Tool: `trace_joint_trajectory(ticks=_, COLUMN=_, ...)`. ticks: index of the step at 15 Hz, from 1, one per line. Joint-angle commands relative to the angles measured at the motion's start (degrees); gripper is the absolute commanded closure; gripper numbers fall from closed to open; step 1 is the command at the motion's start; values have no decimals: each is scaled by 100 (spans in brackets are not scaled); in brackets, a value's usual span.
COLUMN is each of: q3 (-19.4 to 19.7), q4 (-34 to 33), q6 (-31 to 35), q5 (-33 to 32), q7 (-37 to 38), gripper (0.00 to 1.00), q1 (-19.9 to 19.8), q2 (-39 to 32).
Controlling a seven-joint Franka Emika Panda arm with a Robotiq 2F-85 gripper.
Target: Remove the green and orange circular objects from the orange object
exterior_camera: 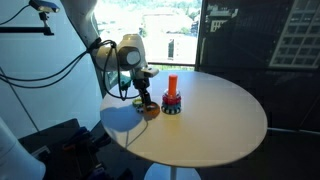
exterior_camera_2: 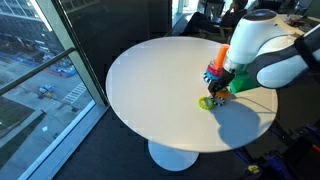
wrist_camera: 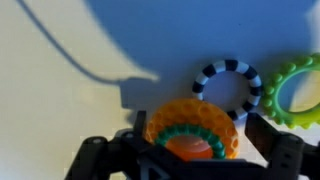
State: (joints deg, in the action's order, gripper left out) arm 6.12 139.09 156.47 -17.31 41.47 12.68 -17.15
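We judge the task far from done. The green ring (wrist_camera: 272, 90) and orange ring (wrist_camera: 190, 115) lie on the counter (exterior_camera: 220, 125), left of the orange peg (exterior_camera: 172, 84). The claw (wrist_camera: 195, 150) straddles the orange ring, spread wide, and we can tell it does not grip.

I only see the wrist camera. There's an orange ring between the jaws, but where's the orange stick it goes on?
Observer: The orange peg stands upright on the table, just beside the gripper, outside your picture.
Operator: Are any rings on it?
Observer: Yes, a red ring sits low on the peg.
Operator: Is my orange ring in the air?
Observer: No, the orange ring looks to lie flat on the table, right under the gripper.
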Motion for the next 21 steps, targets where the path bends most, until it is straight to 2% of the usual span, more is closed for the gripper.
trace_joint_trajectory(ticks=1, q3=115, q4=-112, q6=-316, q5=-136, q7=-39, gripper=0, q1=96, q2=15)
trace_joint_trajectory(ticks=6, q3=-73, q4=-216, q6=-1108, q5=102, q7=-520, gripper=0, q1=-94, q2=172)
trace_joint_trajectory(ticks=12, q3=-287, q4=-409, q6=-1830, q5=593, q7=-1464, gripper=0, q1=-406, q2=427)
trace_joint_trajectory(ticks=16, q3=-370, q4=-617, q6=-2683, q5=889, q7=-2008, gripper=0, q1=-585, q2=659)
trace_joint_trajectory(ticks=21, q3=-428, q4=-830, q6=-3650, q5=1163, q7=-2124, gripper=0, q1=-739, q2=1099)
